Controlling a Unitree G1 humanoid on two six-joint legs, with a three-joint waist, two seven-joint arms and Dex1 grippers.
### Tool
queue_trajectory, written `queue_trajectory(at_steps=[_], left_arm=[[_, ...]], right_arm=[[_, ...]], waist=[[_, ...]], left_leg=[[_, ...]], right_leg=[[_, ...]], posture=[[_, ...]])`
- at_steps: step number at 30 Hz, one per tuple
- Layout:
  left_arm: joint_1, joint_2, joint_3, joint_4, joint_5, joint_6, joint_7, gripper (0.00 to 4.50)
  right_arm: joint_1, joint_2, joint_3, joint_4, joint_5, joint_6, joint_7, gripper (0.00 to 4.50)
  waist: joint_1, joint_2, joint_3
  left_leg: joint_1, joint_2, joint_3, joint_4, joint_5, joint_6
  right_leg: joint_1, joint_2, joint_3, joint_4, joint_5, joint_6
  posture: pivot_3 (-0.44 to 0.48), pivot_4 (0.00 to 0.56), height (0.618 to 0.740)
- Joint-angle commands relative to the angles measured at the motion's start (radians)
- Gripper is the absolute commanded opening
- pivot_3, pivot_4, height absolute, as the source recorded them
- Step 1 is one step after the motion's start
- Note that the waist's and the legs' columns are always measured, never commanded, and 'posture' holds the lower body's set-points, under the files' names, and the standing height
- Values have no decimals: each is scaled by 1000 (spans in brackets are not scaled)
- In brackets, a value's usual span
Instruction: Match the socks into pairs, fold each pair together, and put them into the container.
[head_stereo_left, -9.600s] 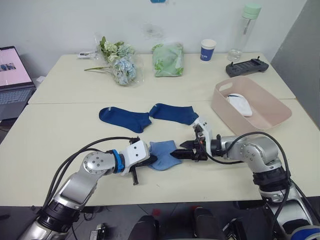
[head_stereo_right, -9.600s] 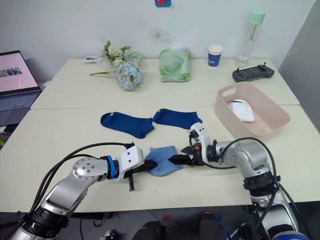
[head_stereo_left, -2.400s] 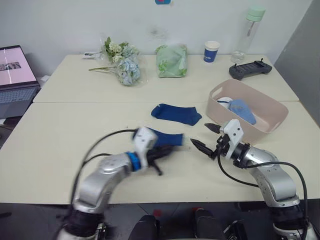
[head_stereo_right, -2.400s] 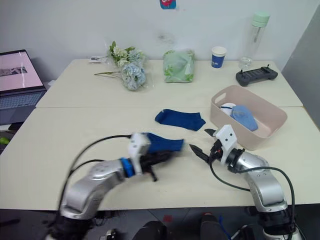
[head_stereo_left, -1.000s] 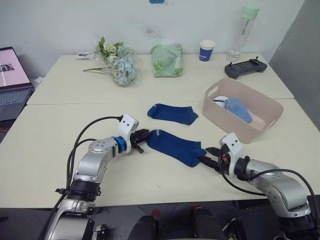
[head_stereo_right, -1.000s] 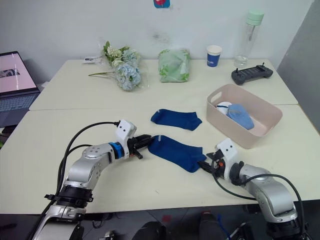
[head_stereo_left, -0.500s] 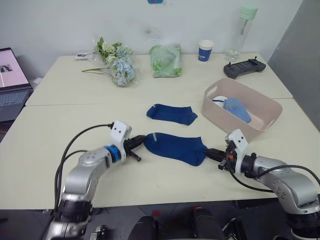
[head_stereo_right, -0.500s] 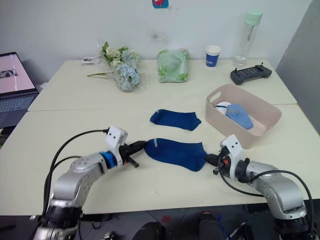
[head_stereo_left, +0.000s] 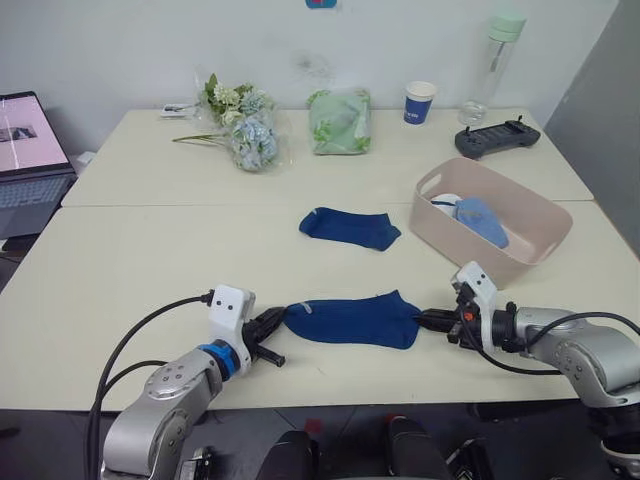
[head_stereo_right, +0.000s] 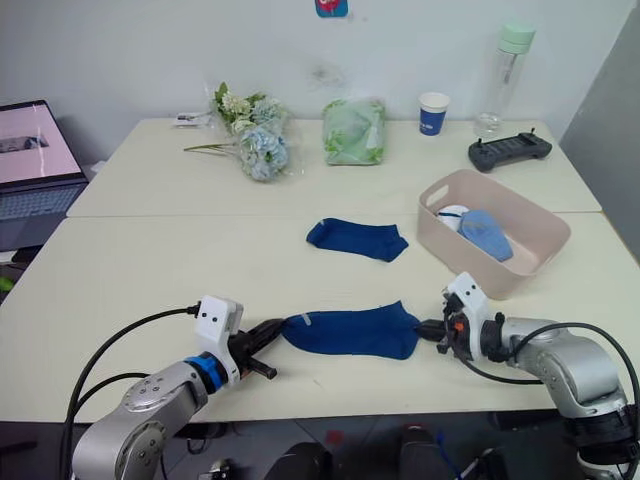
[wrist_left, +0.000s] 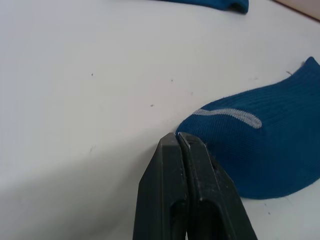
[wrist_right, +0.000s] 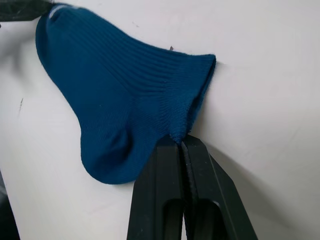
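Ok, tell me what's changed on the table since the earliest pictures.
The folded light blue pair has gone into the pink tub. One navy sock came to the near edge; the left gripper and right gripper now pinch its ends, stretching it flat. The other navy sock stayed put, and the white pair shifted left with the tub.

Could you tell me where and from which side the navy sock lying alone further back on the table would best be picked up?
The far navy sock lies flat. I would probably pinch its cuff end, which points toward the pink container, from above with the right hand, since that thin open edge is nearest that arm.
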Motion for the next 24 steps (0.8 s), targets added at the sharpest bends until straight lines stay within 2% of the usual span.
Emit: queue_trajectory(at_steps=[1,6,8,12,18,19,21,23,24], left_arm=[[2,15,-24,-18,12,-18,-3,0],[5,37,-47,6,11,-27,-27,0],[5,44,-49,7,-2,-28,-45,0],[7,69,-50,-2,-12,-22,-73,1183],[3,150,37,10,-32,-31,-120,3101],[-18,160,67,25,-41,-48,-130,3391],[-44,181,85,38,-43,-97,-167,3391],[-55,216,28,37,0,-181,-233,3391],[-70,220,1,40,10,-222,-262,3391]], right_arm=[[1,-23,13,34,-29,-56,39,10],[2,-12,17,66,-57,-100,40,10],[-4,-4,14,73,-64,-115,36,472],[-3,-11,-2,71,-74,-137,32,1695],[-29,-40,-92,56,-80,-200,20,3748],[-35,-56,-80,49,-109,-248,35,3756],[-42,-78,-52,36,-145,-295,53,3756],[-51,-87,13,12,-209,-388,80,3756],[-66,-51,20,-3,-193,-396,74,3756]], waist=[[4,0,0],[5,0,0],[5,0,0],[5,0,0],[6,0,0],[6,1,0],[6,1,0],[6,1,0],[5,1,0]], left_leg=[[0,0,0,0,0,0],[0,0,0,0,0,0],[0,0,0,0,0,0],[0,0,0,0,0,0],[0,0,0,0,0,0],[0,0,0,0,0,0],[0,0,0,0,0,0],[0,0,0,0,0,0],[0,0,0,-1,0,-1]], right_leg=[[0,0,0,0,0,0],[0,0,0,0,0,0],[0,0,0,0,0,0],[0,0,0,0,0,0],[0,0,0,0,0,0],[0,0,0,0,0,0],[0,1,0,0,0,0],[0,1,-1,0,0,0],[0,1,-1,-1,0,0]], posture=[[0,150,740],[0,150,740],[0,150,740],[0,150,740],[0,150,740],[0,150,740],[0,150,740],[0,150,740],[0,150,740]])
